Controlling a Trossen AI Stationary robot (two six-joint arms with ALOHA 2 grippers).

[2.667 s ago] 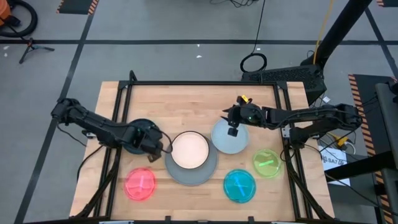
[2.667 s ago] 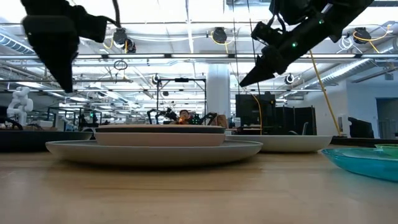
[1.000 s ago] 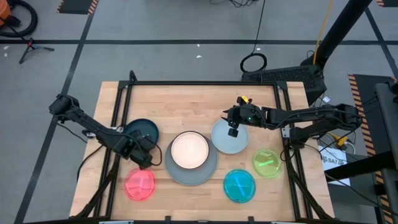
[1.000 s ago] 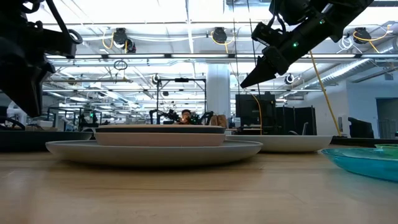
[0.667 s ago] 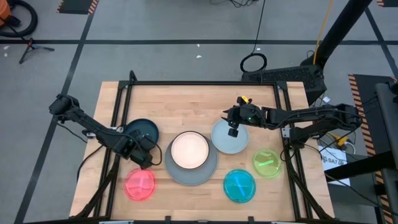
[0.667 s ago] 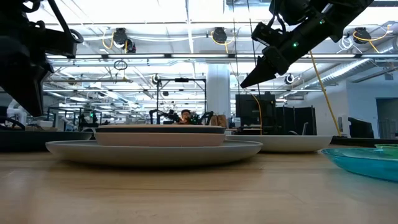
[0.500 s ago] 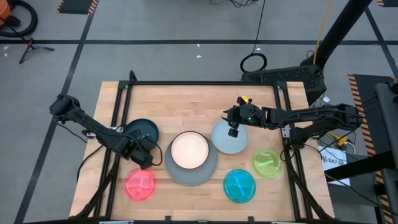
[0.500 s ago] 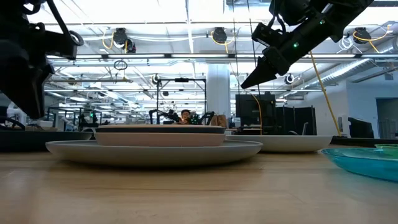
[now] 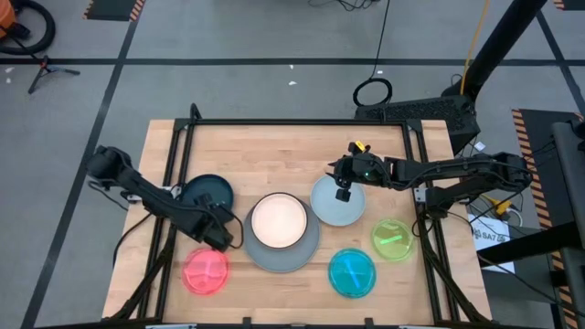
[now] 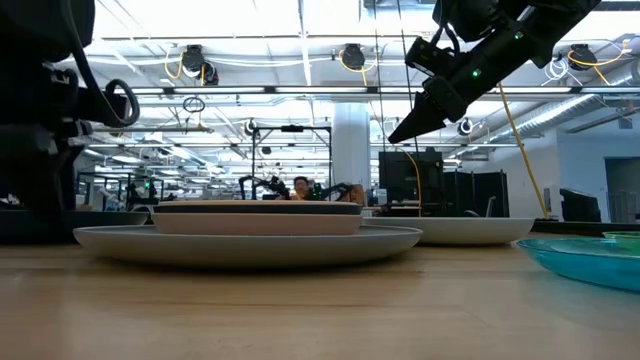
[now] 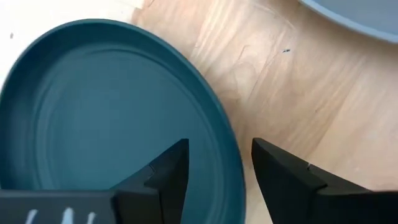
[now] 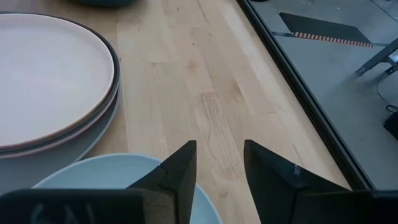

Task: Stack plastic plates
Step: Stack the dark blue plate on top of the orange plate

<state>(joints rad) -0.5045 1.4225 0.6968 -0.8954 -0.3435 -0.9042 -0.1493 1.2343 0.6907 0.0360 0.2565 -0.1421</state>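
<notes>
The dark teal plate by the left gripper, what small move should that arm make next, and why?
Probably close the left gripper on the dark teal plate. The wrist view shows its open fingers either side of the plate's rim, one over the plate and one over the wood, so a grip looks lined up for lifting it toward the grey plate's stack.

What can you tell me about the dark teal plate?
The dark teal plate is round, smooth and plastic-looking, with a shallow raised rim and nothing on it. It lies flat on the wooden table, left of the big grey plate. The left gripper is open, its two dark fingers on either side of the plate's rim, one over its inside, one outside.
</notes>
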